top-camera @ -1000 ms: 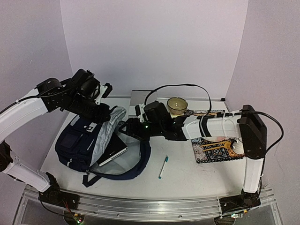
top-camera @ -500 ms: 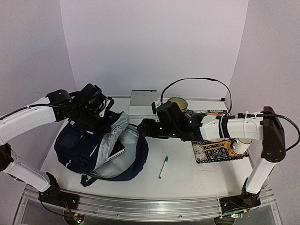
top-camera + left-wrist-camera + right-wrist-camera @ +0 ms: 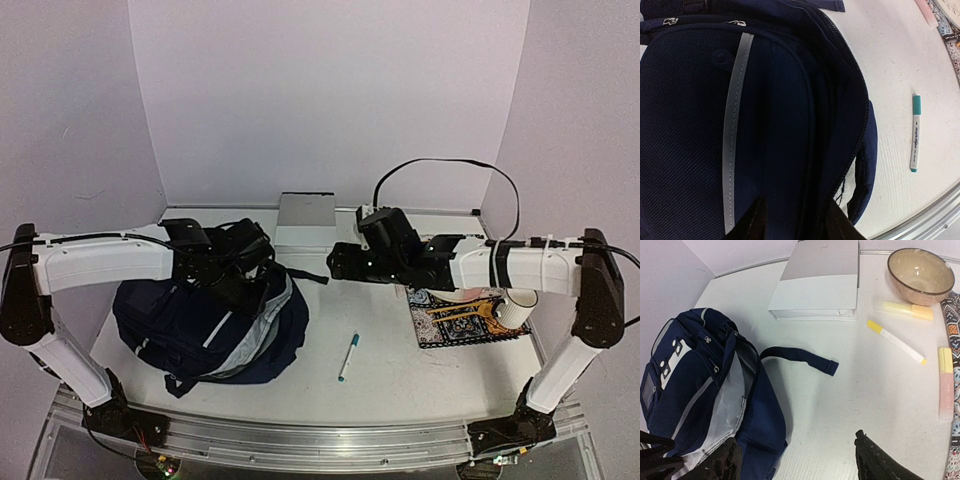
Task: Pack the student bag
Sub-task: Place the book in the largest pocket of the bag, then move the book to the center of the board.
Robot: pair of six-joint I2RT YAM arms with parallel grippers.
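The student bag [image 3: 205, 322] is being rested on the table's [image 3: 420, 385] left half, with a pen [image 3: 347, 356] near it. The left gripper [image 3: 796, 222] is being held on its top with fabric between the jaws; a grip cannot be told. The right gripper [image 3: 796, 450] is being held over the table, jaws wide.

We see the student bag [image 3: 205, 325] lying slumped on the left part of the desk [image 3: 400, 370]. It is dark navy, with grey stripes [image 3: 732, 135] running down its panels. A light patch [image 3: 671, 357] with buckles sits on its front pocket. Pale grey fabric [image 3: 725, 405] shows along the gaping main zipper, and one dark strap [image 3: 800, 356] trails flat on the desk to the right.
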